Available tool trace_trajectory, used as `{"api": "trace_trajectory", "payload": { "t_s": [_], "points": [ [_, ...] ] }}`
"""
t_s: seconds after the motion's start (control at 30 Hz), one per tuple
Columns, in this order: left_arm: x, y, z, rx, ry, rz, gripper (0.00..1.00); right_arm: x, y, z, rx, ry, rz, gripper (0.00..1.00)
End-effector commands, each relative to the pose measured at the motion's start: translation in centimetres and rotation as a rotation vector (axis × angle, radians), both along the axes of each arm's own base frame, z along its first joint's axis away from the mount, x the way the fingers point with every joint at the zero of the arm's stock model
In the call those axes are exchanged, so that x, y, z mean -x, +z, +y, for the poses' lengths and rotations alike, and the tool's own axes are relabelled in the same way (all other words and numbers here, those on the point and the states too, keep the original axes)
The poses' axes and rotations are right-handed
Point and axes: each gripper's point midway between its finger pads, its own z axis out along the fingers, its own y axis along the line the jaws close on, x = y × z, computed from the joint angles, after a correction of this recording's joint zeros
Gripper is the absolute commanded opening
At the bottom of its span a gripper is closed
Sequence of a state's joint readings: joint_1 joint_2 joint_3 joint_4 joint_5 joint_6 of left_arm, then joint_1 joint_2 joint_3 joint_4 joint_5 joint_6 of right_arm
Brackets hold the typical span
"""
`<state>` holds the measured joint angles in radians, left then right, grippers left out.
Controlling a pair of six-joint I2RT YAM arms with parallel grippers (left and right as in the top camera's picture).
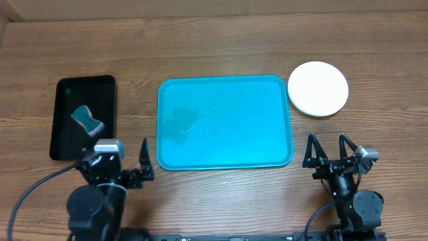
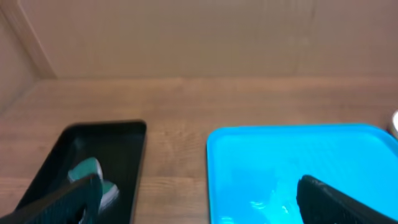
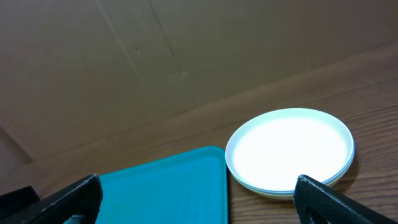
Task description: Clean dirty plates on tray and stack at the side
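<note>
On the wooden tabletop (image 1: 214, 47), far left, lies a small black tray (image 1: 101, 90) with its long side running near to far, and in it a sponge (image 1: 87, 120), teal with a pale underside, resting toward the middle. Just near that tray, the left gripper (image 1: 127, 159) hangs at the near edge of the scene with its jaws spread wide and nothing between them; in the left wrist view its fingers (image 2: 59, 200) frame the black tray on one side and the turquoise tray on the other. The turquoise tray (image 1: 254, 134) sits in the centre, long side left to right, and a thin wet film (image 1: 194, 124) glistens on the left half of its floor. Just beside its far right corner the plates (image 1: 318, 88) stand stacked on the tabletop, white on top, with a further rim showing beneath in the right wrist view. Near of the stack, the right gripper (image 1: 328, 142) points at it, jaws likewise released and holding nothing.
</note>
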<state>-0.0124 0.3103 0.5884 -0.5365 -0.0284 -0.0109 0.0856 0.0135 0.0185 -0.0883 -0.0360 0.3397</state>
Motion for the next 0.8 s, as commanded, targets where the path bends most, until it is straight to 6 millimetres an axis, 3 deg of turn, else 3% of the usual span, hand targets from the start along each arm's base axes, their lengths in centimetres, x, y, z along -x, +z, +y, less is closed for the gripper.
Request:
{"api": "trace_trajectory", "payload": {
  "t_s": [0.0,0.2,0.43,0.77],
  "points": [
    [-1.0,-3.1,0.2,-0.032,-0.006,-0.005,1.0,0.0,-0.1,-0.3,0.006,-0.015,-0.008,1.0],
    [-2.6,-6.0,0.3,-0.008,0.0,-0.109,1.0,0.0,-0.1,-0.3,0.006,-0.015,-0.008,1.0],
    [-2.6,-6.9,0.2,0.001,-0.002,-0.225,1.0,0.0,-0.1,-0.3,0.006,-0.015,-0.008,1.0],
    [-2.5,-8.2,-0.5,0.006,-0.044,-0.253,1.0,0.0,-0.1,-0.3,0.006,-0.015,-0.008,1.0]
  ]
}}
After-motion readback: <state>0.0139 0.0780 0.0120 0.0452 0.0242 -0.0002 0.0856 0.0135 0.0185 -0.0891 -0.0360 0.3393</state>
